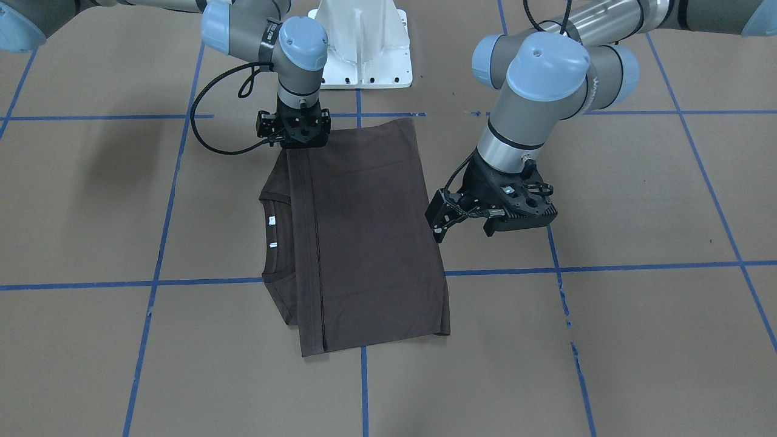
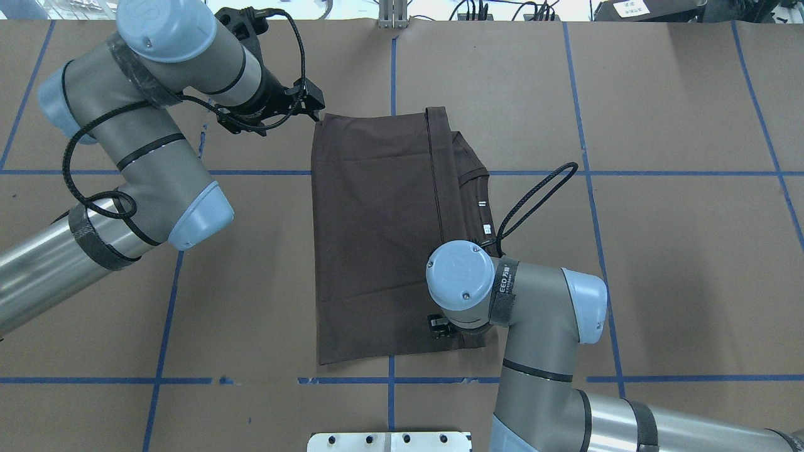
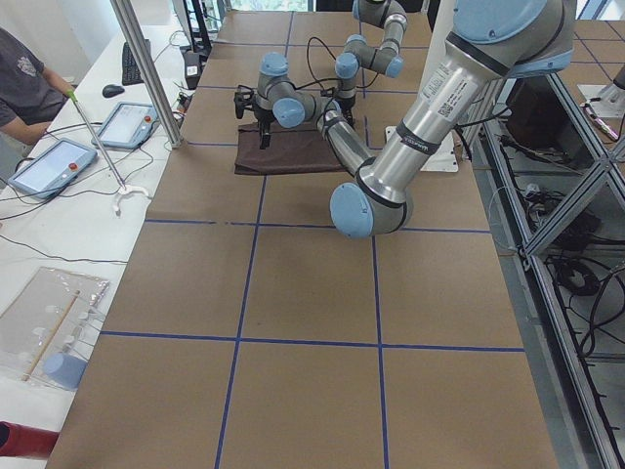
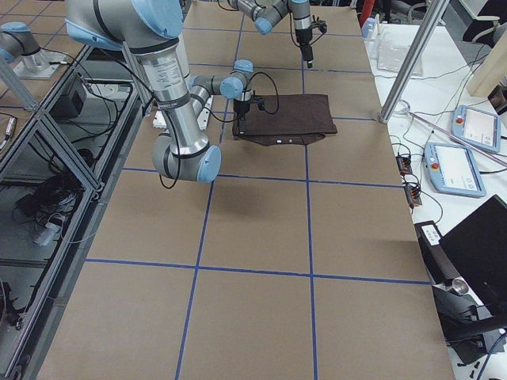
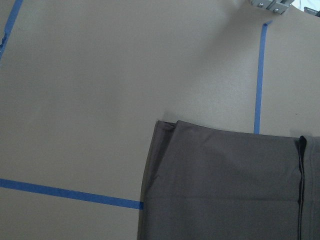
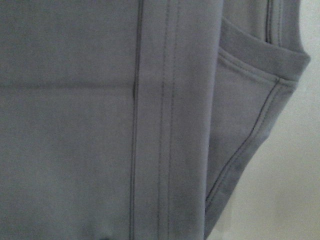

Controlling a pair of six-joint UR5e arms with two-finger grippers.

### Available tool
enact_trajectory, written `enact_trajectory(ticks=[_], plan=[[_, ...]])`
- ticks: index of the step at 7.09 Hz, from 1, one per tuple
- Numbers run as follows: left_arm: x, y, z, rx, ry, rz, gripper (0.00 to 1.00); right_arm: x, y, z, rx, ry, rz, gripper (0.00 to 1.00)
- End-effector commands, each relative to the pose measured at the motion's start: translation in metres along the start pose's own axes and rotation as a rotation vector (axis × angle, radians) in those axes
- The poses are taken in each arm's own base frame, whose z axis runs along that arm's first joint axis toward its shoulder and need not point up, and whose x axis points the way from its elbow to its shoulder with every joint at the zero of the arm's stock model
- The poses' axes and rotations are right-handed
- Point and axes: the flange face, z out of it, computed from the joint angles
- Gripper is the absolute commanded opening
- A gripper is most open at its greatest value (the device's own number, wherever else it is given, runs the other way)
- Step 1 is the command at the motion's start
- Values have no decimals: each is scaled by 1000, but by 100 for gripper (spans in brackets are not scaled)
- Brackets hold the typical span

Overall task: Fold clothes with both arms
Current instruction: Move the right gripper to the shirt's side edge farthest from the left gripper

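The dark brown T-shirt [image 1: 370, 230] lies folded flat on the brown table [image 1: 637, 194], its hem laid over toward the collar [image 1: 270, 240] with the white neck tags [image 1: 272, 220]. It also shows in the overhead view [image 2: 377, 238]. My right gripper [image 1: 298, 138] points straight down on the shirt's hem corner nearest my base; its fingers are hidden under the wrist [image 2: 461, 276]. The right wrist view shows close fabric [image 6: 100, 125] and some bare table. My left gripper [image 1: 438, 226] hangs open and empty above the table beside the shirt's far corner [image 2: 314, 103]. That corner shows in the left wrist view [image 5: 165, 130].
The white pedestal base [image 1: 364, 48] stands at the table's near edge. Blue tape lines [image 1: 607, 267] grid the table. A seated operator [image 3: 24, 88], tablets [image 3: 132, 122] and a metal pole [image 3: 146, 78] are beyond the far edge.
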Motion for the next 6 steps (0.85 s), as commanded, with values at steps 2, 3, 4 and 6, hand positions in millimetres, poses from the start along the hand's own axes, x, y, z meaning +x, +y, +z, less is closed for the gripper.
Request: enact_trajectory(ticks=[2,3,4,6], plan=[[-1,1,0,2,3,-21,100,9,-4,0,-13,33,-14,100],[2,2,-1,2,7,-31,100,14,-7,0,-17,43,-7,100],[3,2,-2,2,9,-38,100,17,-9,-2,-18,48,-7,100],[1,2,0,1,5,-49,100,39,-21,1,-11,66,22,100]])
